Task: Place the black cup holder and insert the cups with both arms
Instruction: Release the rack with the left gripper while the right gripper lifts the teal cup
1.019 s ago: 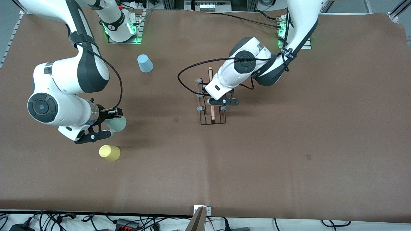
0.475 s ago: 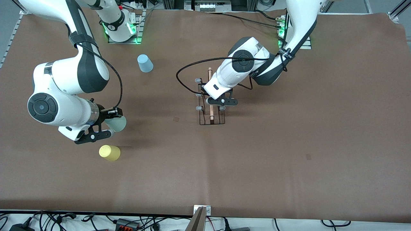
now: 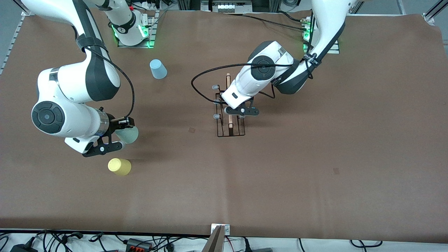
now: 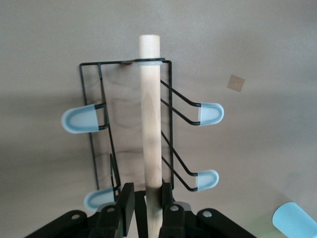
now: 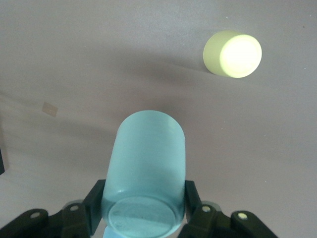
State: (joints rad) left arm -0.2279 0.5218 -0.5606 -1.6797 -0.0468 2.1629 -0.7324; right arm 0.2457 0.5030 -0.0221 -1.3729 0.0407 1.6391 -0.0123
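The black cup holder [image 3: 229, 130] stands on the brown mat near the table's middle, its wooden rod [image 4: 150, 109] on top and pale-capped prongs [image 4: 81, 120] sticking out at both sides. My left gripper [image 3: 241, 111] straddles the rod [image 3: 230, 122] from above, open a little: one finger [image 4: 167, 194] lies against the wood, the other [image 4: 124, 203] stands off it. My right gripper [image 3: 117, 136] is shut on the pale green cup [image 3: 129, 134], held upside down above the mat [image 5: 148, 158]. The yellow cup [image 3: 119, 166] stands upside down just nearer the camera, and it also shows in the right wrist view [image 5: 233, 53].
A light blue cup [image 3: 158, 69] stands upside down toward the right arm's base. A small tan patch [image 3: 191, 130] marks the mat between the green cup and the holder. Cables run along the table's near edge.
The left gripper's fingers have parted slightly from the rod, and the holder has settled a touch toward the right arm's end. The right arm holds the green cup almost still.
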